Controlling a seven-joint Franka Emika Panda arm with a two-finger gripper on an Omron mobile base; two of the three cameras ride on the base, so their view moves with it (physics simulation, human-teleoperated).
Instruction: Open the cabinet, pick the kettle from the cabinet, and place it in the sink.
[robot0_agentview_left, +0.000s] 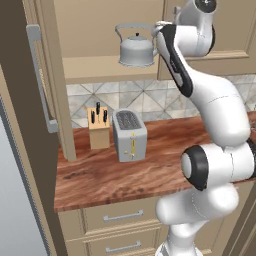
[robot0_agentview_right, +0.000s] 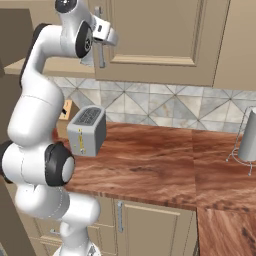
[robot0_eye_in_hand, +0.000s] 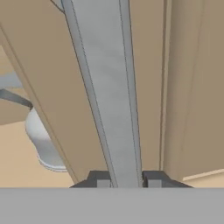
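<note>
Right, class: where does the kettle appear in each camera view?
Left base view: kettle top centre, on the open cabinet shelf.
Right base view: probably the grey sliver top left, beside the arm.
Hand view: left, behind the door edge.
Shared landmark: closed door's bar handle.

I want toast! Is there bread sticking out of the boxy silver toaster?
No, the boxy silver toaster on the wooden counter shows only dark, bare slots on top.

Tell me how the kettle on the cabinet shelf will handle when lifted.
The kettle looks like rigid metal, so it probably won't flex. Its arched handle should give the fingers a hold, though it may swing. The smooth rounded body could be slippery.
</note>
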